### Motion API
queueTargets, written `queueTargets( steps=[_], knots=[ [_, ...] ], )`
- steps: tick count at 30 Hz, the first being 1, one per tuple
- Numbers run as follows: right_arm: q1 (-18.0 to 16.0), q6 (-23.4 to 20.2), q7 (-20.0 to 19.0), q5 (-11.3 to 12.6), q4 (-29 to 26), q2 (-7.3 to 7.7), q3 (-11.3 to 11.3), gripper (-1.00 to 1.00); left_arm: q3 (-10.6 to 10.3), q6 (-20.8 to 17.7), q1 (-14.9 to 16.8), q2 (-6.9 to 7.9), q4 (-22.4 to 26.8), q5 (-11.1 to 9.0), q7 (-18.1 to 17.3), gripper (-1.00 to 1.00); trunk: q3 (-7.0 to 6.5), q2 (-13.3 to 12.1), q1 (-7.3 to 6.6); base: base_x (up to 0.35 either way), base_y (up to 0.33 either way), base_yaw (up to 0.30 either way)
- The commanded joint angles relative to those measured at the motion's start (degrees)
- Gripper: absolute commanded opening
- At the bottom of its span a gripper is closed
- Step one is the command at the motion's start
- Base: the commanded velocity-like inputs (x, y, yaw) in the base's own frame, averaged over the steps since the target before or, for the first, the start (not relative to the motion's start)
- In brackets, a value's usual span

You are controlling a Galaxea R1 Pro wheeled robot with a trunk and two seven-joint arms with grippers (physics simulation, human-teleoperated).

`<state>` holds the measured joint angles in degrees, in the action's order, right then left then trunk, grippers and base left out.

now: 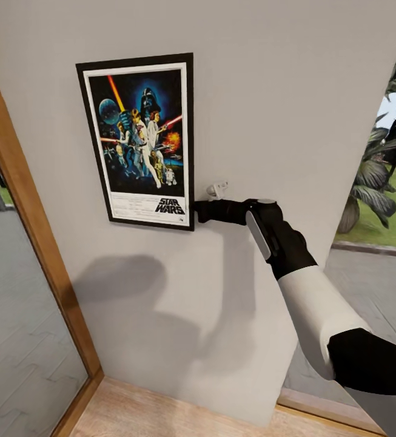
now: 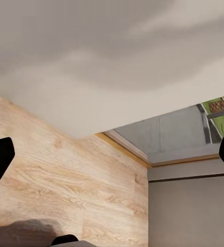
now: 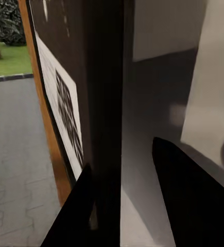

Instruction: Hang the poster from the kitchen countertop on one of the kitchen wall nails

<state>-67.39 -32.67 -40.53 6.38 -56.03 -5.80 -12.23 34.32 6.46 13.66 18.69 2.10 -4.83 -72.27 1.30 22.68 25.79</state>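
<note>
We have the poster (image 1: pixel 138 141) up against the pale grey wall (image 1: pixel 295 109), upright and a little tilted, well away from any desk, so the pick-up and the carry look finished. Our right claw (image 1: pixel 198 212) pinches the frame at its lower right corner; in the right wrist view the two dark fingers (image 3: pixel 186 200) straddle the black edge of the poster (image 3: pixel 104 103), one on the printed side and one toward the wall. We cannot make out a nail, so we cannot tell whether the frame already hangs on one or is only pressed to the wall. What seems left, in our judgement, is to settle it on the nail, let go and draw the arm back. Our left claw (image 2: pixel 112 164) is spread wide and holds nothing, pointing toward the wooden floor (image 2: pixel 65 185) at the foot of the wall.
</note>
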Motion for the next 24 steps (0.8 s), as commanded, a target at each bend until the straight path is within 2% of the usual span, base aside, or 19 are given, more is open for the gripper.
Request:
queueTargets(
  steps=[1,24],
  knots=[
    [-0.1,-2.9,0.0,-0.1,-1.2,-1.76,1.8,-1.00,-0.5,0.6,0.0,0.03,-0.1,-0.5,-0.1,1.00,0.12,0.2,0.00,0.000,0.000,0.000],
    [-0.1,-2.9,0.0,-0.1,-1.2,-1.76,1.8,-1.00,-0.5,0.6,0.0,0.03,-0.1,-0.5,-0.1,1.00,0.12,0.2,0.00,0.000,0.000,0.000]
  ],
)
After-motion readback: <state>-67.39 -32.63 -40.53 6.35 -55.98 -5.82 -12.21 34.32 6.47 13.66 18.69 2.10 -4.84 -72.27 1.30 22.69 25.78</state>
